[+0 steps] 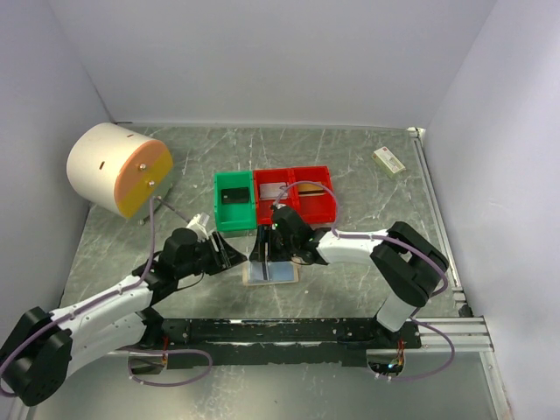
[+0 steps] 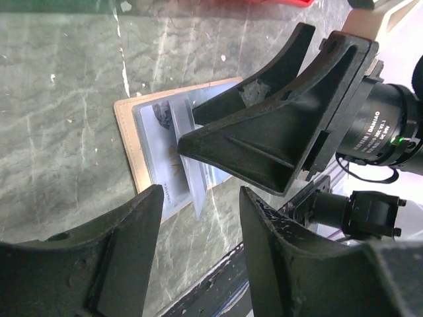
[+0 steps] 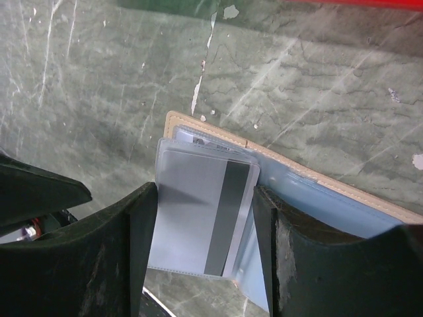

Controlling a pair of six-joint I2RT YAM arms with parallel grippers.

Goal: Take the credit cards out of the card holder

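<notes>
While the flat tan folding card holder (image 1: pixel 282 273) lies open on the green marbled bench (image 1: pixel 350 157), it is hemmed in front and back. The green plastic bin (image 1: pixel 234 201) and red plastic bins (image 1: pixel 295 192) stand just beyond it, and the black base rail (image 1: pixel 280 331) runs near its other side. Bare bench stretches wide to left and right. Its pale blue-grey pockets face up. The right gripper (image 3: pixel 205 191) has its fingers (image 3: pixel 142 244) set against both side edges of a silver-grey credit card (image 3: pixel 195 211) with a dark stripe, tilted up off the pockets. The left gripper (image 2: pixel 201 198) hovers just beside, fingers (image 2: pixel 125 251) parted, holding nothing.
</notes>
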